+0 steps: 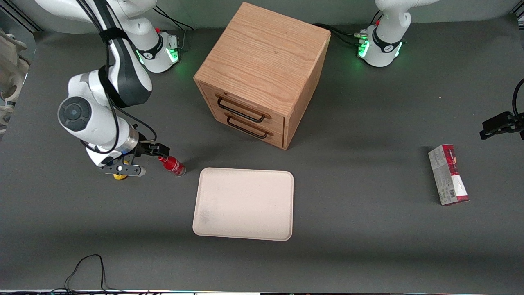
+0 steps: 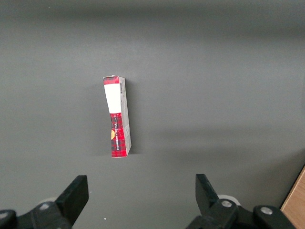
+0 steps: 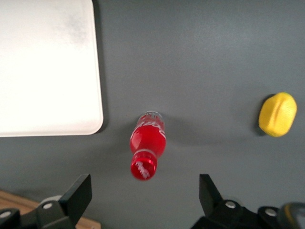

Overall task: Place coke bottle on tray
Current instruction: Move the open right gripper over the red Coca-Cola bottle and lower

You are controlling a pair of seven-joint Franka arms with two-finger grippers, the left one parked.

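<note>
- The right arm's gripper is hanging well above the dark grey table, toward the working arm's end, with its two fingers spread wide apart and gripping nothing.
- The coke bottle, small and red with a red cap, is standing upright on the table beside the gripper, apart from its fingers. In the wrist camera it is sitting in the open gap between the two fingers.
- The cream tray is lying flat on the table just beside the bottle, not touching it, with nothing on it. One rounded corner of the tray is showing near the bottle in the wrist camera.
- A yellow lump is resting on the table near the bottle; from the front it is peeking out under the gripper.
- A wooden drawer cabinet is standing farther from the front camera than the tray.
- A red and grey carton is lying toward the parked arm's end of the table.
</note>
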